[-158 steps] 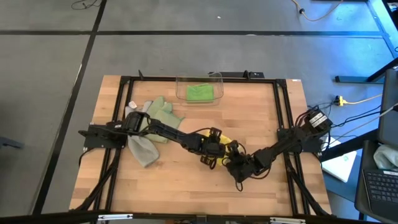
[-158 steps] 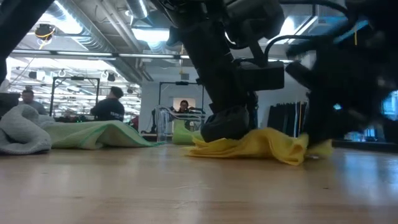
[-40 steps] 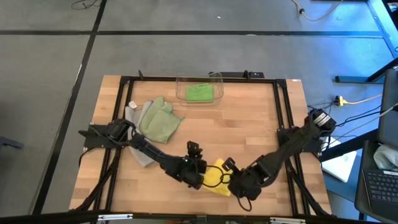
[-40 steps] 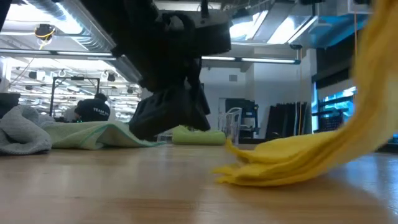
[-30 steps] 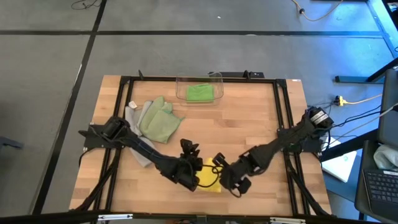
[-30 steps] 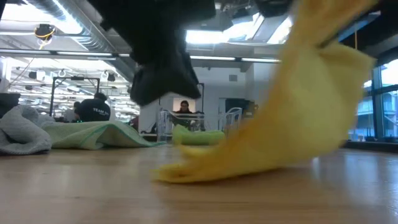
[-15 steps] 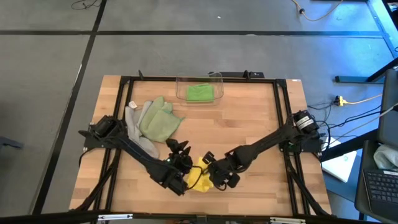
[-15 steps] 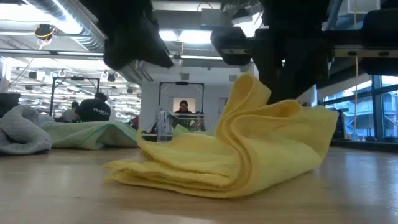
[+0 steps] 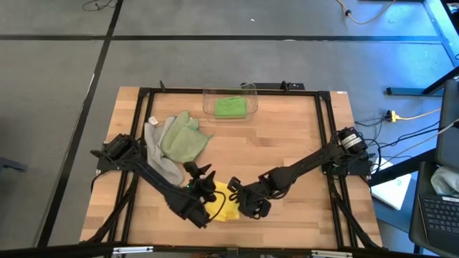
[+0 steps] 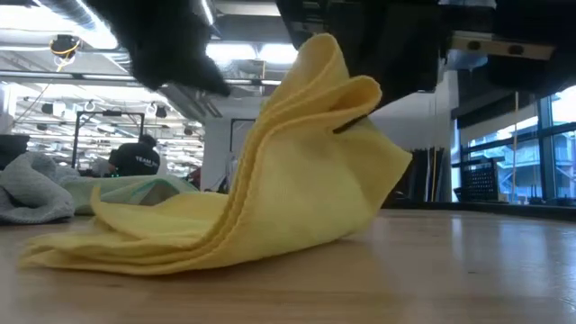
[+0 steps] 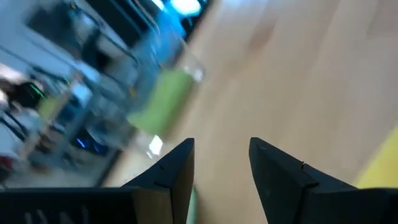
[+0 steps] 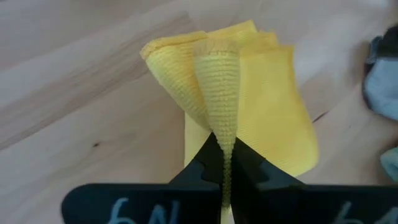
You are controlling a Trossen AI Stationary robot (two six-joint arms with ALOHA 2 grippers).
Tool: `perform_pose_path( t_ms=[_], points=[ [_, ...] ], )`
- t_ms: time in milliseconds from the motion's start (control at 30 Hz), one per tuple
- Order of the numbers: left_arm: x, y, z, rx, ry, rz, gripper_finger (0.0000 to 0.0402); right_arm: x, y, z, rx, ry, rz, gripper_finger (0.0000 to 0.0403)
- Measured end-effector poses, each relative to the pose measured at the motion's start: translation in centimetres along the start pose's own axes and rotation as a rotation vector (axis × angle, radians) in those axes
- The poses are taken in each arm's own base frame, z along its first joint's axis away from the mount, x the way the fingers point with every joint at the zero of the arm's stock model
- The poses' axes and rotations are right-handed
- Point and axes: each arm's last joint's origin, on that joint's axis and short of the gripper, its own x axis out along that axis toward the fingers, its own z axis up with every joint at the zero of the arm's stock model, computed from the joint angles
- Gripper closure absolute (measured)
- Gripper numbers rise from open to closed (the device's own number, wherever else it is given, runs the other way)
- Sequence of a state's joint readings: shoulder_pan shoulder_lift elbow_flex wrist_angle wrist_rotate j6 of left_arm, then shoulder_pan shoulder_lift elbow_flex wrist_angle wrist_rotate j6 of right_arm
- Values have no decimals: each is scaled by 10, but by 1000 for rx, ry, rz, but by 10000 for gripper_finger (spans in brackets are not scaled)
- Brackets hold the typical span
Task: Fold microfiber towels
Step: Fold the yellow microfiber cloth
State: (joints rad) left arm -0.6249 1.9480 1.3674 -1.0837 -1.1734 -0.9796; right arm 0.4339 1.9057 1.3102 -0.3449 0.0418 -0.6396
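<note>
Yellow towel [image 9: 224,204] is what I'm working, bunched on the table [image 9: 287,143] toward its front edge, well apart from the bin [image 9: 229,102] at the back. My right gripper [image 12: 225,163] has its fingers pressed together on a fold of that towel, holding the fold up while the rest drapes down onto the wood. From the low camera the lifted part stands as a tall peak and the lower layers lie flat. My left gripper [image 11: 221,163] sits just beside the towel on the side away from the right arm, its fingers spread with nothing between them.

Inside the bin I see the bright green towel [image 9: 231,107]. Left of the bin, nearer the left arm's base, the sage towel [image 9: 183,137] lies rumpled, touching the grey towel [image 9: 159,159] beside it.
</note>
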Motion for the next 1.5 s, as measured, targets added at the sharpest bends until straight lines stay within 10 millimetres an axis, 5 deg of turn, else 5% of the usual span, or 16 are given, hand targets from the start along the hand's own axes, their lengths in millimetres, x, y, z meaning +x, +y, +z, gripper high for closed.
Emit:
perform_pose_path(
  t_ms=[233,400,667,1133,1500],
  points=[
    [10,-13,-32,-36,222,-155,254,0,2,-3,6,33,22,394],
    [10,-31,-15,-28,94,-287,254,0,0,-4,12,33,18,394],
    [46,-35,-6,102,200,-627,261,0,1,-5,34,40,23,394],
    [11,37,32,51,168,-854,267,0,1,-6,57,51,30,394],
    [57,-3,-6,98,305,-945,267,-1,1,-6,58,51,29,394]
  ],
)
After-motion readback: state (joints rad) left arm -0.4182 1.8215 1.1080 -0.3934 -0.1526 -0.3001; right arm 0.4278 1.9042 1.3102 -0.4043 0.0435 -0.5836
